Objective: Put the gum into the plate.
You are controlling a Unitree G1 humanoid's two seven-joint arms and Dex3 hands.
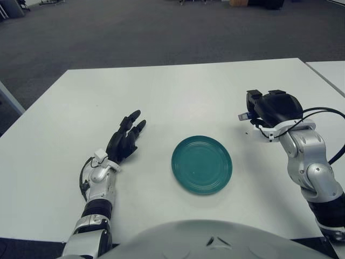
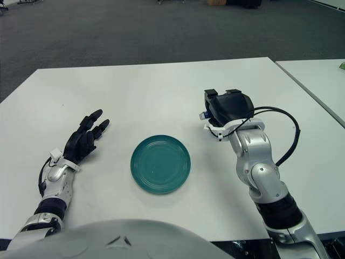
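Observation:
A teal plate (image 1: 201,164) lies on the white table (image 1: 172,91), near the front middle. My right hand (image 1: 268,109) is to the right of the plate, its black fingers curled down around a small blue and white gum pack (image 1: 244,116), of which only an edge shows at the hand's left side. The same pack edge shows in the right eye view (image 2: 204,115). My left hand (image 1: 124,141) shows to the left of the plate with its fingers stretched out and holding nothing.
A second white table (image 1: 330,73) stands at the far right, with a narrow gap between. A black cable (image 2: 285,135) loops off my right forearm. Grey carpet lies beyond the table's far edge.

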